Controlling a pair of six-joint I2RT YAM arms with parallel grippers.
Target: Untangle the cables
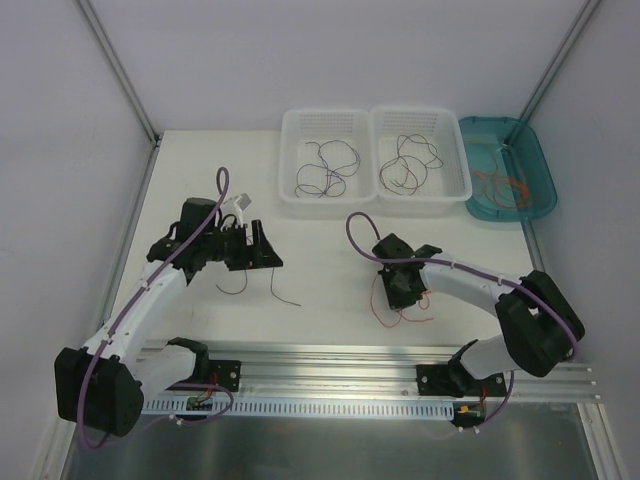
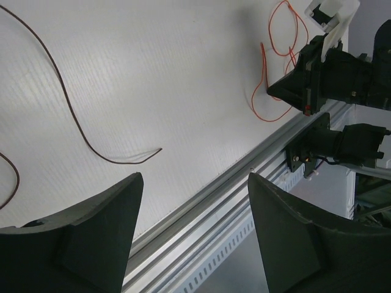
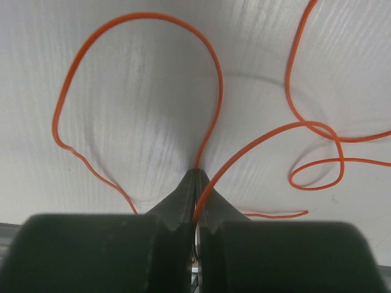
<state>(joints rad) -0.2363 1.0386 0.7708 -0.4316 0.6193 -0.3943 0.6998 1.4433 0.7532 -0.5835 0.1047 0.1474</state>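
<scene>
Near edge: aluminium rail (image 1: pixel 350 365) carrying both arm bases. Just beyond it, right gripper (image 3: pixel 197 174) low over the white table (image 1: pixel 330 250), fingers pressed together and clamped on an orange wire (image 3: pixel 214 79). The wire leaves the fingertips in two strands: one rises into a tall loop out over the table and curls back down on the left, the other sweeps right into a smaller loop that crosses itself. Part of it arches up off the table over the gripper. Left gripper (image 2: pixel 195 180) sits left of centre, a little farther in, with fingers (image 2: pixel 91 232) well apart and only table and rail showing between them. A dark wire (image 2: pixel 67 104) lies loose on the table under and beside it, a long shallow curve ending in a kinked tip; a second short dark bit shows at the left edge of the left wrist view. Dark and orange wires lie well apart, not crossing. Far side: two white mesh baskets side by side, left basket (image 1: pixel 290 160) and right basket (image 1: pixel 460 160), each with a loose coil of dark wires (image 1: pixel 325 170). A teal tray (image 1: pixel 545 185) just right of them holds orange wires (image 1: pixel 500 180).
</scene>
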